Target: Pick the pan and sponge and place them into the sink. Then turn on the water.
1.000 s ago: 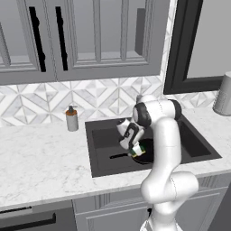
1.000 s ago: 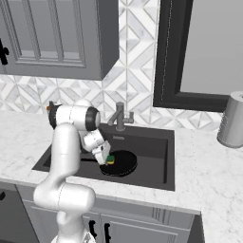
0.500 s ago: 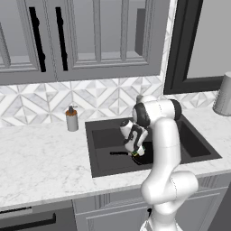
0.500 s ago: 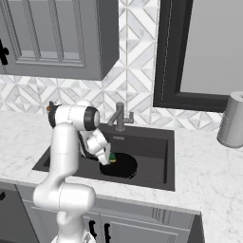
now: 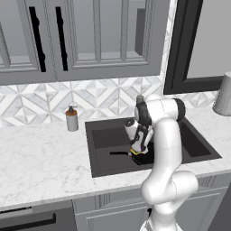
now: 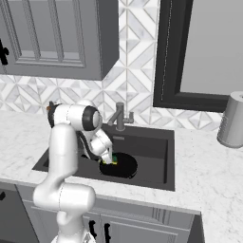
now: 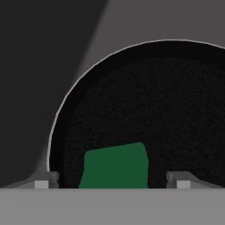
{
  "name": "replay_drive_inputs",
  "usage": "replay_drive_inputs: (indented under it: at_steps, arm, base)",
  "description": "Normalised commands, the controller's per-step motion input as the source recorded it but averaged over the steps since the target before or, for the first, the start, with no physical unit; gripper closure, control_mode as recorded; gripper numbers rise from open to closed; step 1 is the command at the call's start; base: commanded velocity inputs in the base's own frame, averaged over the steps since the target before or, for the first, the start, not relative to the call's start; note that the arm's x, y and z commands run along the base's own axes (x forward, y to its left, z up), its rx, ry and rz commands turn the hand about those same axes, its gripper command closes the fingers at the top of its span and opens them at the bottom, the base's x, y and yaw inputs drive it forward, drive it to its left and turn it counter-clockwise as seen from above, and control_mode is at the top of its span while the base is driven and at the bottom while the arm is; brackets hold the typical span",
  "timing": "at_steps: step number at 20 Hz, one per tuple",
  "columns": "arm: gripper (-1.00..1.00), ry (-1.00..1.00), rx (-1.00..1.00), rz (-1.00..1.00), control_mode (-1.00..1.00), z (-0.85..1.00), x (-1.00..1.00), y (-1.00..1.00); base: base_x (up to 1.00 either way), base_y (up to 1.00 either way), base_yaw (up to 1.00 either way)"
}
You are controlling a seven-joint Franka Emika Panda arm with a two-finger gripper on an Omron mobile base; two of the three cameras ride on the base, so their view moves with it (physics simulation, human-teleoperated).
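The gripper (image 7: 113, 182) stands wide open low inside the sink (image 5: 106, 135), its two fingertips (image 7: 44, 180) set well apart on either side of the sponge (image 7: 115, 166), with a gap showing between each tip and the sponge's green top. The sponge lies inside the black pan (image 6: 119, 166), which rests on the sink floor with its thin handle (image 5: 119, 153) pointing toward the sink's left side. Behind the basin rises the grey faucet (image 6: 119, 116), a soap dispenser (image 5: 71, 119) stands on the marble counter (image 5: 40, 167) to the left, and a grey cylindrical container (image 6: 232, 119) sits far right.
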Motion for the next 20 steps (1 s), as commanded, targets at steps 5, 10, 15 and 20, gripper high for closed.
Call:
replay_drive_inputs:
  at_steps: [5, 10, 15, 20]
  arm:
    - [-1.00, -0.11, 0.07, 0.00, -1.00, 0.74, -0.45, 0.01]
    - [-1.00, 0.00, 0.03, 0.00, -1.00, 0.96, -0.47, 0.26]
    - [-1.00, 0.02, 0.00, 0.08, -1.00, 0.99, -0.16, 0.44]
    - [-1.00, 0.00, 0.00, 0.29, -1.00, 0.93, -0.16, 0.15]
  base:
    - [0.00, 0.00, 0.00]
    - [0.00, 0.00, 0.00]
    - [0.00, 0.00, 0.00]
    - [0.00, 0.00, 0.00]
